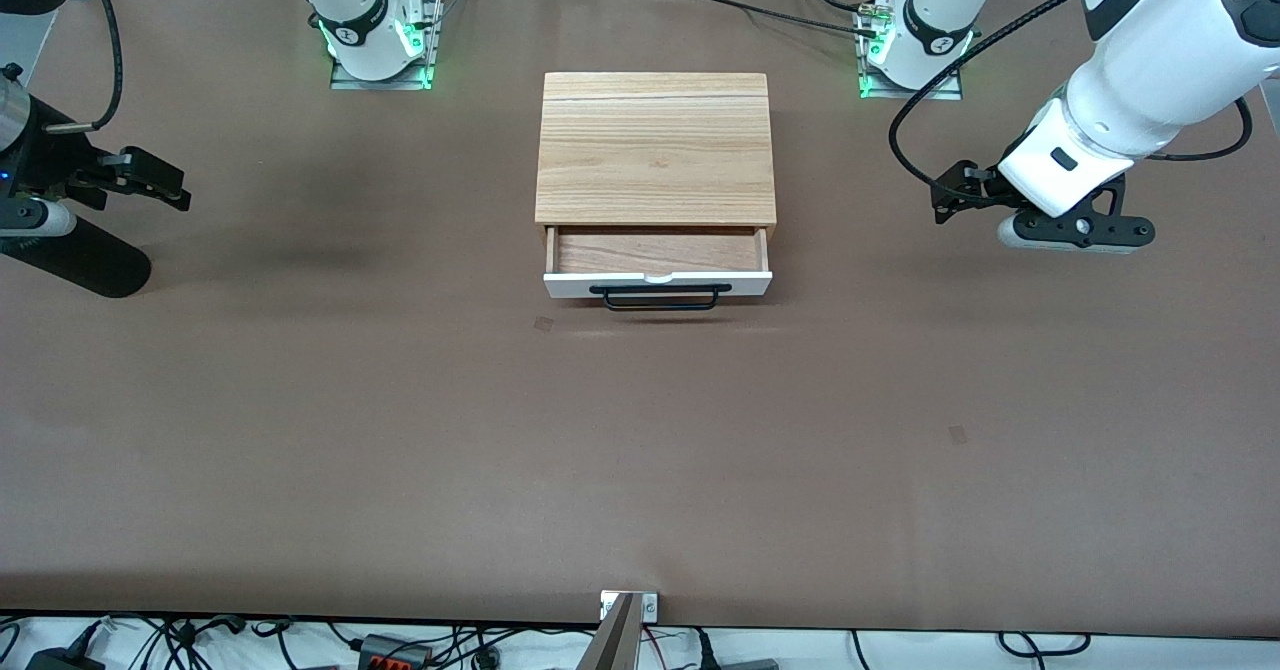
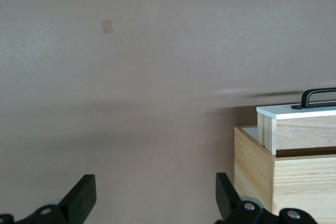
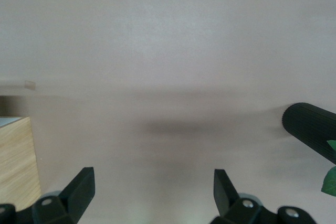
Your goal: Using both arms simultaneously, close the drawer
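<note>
The drawer [image 1: 657, 285] is pulled partly out of a light oak cabinet [image 1: 655, 145], with its white front panel, black bar handle [image 1: 660, 297] and reddish-brown inside showing. My left gripper [image 1: 942, 200] is open and empty over the table toward the left arm's end, well apart from the cabinet. My right gripper [image 1: 165, 182] is open and empty over the table toward the right arm's end. The left wrist view shows the drawer's side [image 2: 302, 129], its handle [image 2: 317, 97] and my open left gripper [image 2: 156, 192]. The right wrist view shows my open right gripper [image 3: 154, 190] and a cabinet corner [image 3: 16, 161].
A black ribbed cylinder [image 1: 85, 258] lies by the right gripper at the table's edge and also shows in the right wrist view [image 3: 310, 129]. Brown table [image 1: 640, 450] spreads wide around the cabinet. Both arm bases [image 1: 375, 40] stand along the edge farthest from the front camera.
</note>
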`<state>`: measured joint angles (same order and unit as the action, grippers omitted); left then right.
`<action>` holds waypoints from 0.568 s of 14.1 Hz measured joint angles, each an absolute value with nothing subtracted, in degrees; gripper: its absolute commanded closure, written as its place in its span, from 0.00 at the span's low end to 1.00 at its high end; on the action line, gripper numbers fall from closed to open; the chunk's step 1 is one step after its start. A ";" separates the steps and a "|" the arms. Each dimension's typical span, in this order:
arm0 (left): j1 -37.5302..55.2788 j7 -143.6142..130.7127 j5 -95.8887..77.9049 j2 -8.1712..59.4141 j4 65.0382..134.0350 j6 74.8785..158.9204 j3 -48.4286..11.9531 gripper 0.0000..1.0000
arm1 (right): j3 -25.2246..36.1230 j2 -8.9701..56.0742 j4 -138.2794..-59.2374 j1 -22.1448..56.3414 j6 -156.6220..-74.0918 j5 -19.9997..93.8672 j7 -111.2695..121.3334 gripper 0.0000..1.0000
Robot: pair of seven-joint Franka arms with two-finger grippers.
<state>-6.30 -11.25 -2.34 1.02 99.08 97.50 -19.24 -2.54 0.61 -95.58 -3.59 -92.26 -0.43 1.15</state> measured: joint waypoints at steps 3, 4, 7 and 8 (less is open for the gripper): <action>-6.09 -11.25 -2.35 1.79 98.84 97.74 -19.70 0.00 | -2.60 0.65 -95.58 -3.59 -92.19 -0.43 1.18 0.00; -5.72 -11.25 -2.35 2.73 98.03 97.86 -19.90 0.00 | -2.69 0.68 -95.57 -3.57 -92.06 -0.42 1.18 0.00; -4.40 -11.66 -2.35 7.28 94.66 97.90 -20.29 0.00 | -3.21 0.87 -95.57 -2.65 -91.84 -0.38 1.18 0.00; -3.96 -12.06 -2.35 8.98 93.88 97.96 -20.31 0.00 | -3.36 1.03 -95.58 -1.98 -91.79 -0.38 1.16 0.00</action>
